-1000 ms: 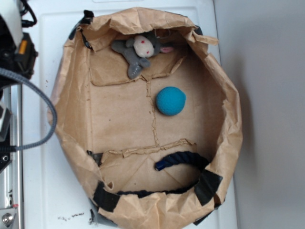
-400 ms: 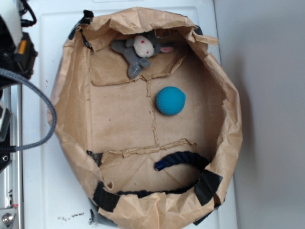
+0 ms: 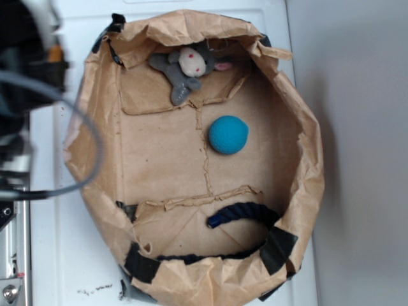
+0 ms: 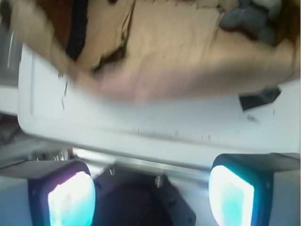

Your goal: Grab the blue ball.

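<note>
The blue ball (image 3: 228,134) lies on the floor of an open brown paper bag (image 3: 95,185), right of its middle. A grey plush animal (image 3: 188,67) lies at the bag's far end and a dark navy rope handle (image 3: 242,213) at its near end. My arm (image 3: 29,76) is blurred at the left edge, outside the bag; its fingers are not seen there. In the wrist view my gripper (image 4: 150,197) is open and empty, with its pads (image 4: 70,200) wide apart, over the white surface's edge beside the bag (image 4: 178,70). The ball is out of the wrist view.
The bag stands on a white surface (image 3: 57,255) with a raised rim. A grey cable (image 3: 89,159) loops from my arm across the bag's left wall. Metal hardware (image 3: 9,255) lies along the left edge. A grey wall (image 3: 363,153) is at the right.
My arm has moved at the left edge and is now blurred, and its cable has swung right over the bag's left wall. The ball, plush and bag have not moved.
</note>
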Tool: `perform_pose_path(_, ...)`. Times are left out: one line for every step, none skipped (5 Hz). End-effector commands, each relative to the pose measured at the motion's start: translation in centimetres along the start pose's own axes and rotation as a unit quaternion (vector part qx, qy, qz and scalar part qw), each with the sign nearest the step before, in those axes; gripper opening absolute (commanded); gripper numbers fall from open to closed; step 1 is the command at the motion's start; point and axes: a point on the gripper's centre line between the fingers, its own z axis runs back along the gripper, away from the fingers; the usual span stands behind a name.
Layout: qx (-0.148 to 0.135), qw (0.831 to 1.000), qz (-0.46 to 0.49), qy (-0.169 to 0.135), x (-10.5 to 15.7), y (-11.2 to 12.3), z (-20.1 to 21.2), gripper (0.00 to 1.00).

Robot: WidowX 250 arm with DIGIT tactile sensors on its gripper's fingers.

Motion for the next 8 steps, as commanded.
perform_pose_path(-0.006,0.999,0.019,-0.029,3.9,-1.8,2.7,1.0)
perform_pose_path(0.002,0.998,0.022,-0.067,4.3,-2.4,0.9,1.0)
perform_pose_path(0.014,0.995,0.042,-0.086,6.6,-2.9,-1.8,1.0)
perform_pose_path(0.018,0.993,0.06,-0.103,8.3,-3.5,-2.6,1.0)
perform_pose_path(0.03,0.991,0.078,-0.105,9.4,-4.2,-3.2,1.0)
perform_pose_path(0.032,0.99,0.092,-0.103,10.2,-4.0,-3.5,1.0)
perform_pose_path(0.028,0.988,0.087,-0.123,10.1,-3.2,-3.5,1.0)
perform_pose_path(0.022,0.986,0.073,-0.146,9.6,-2.0,-3.7,1.0)
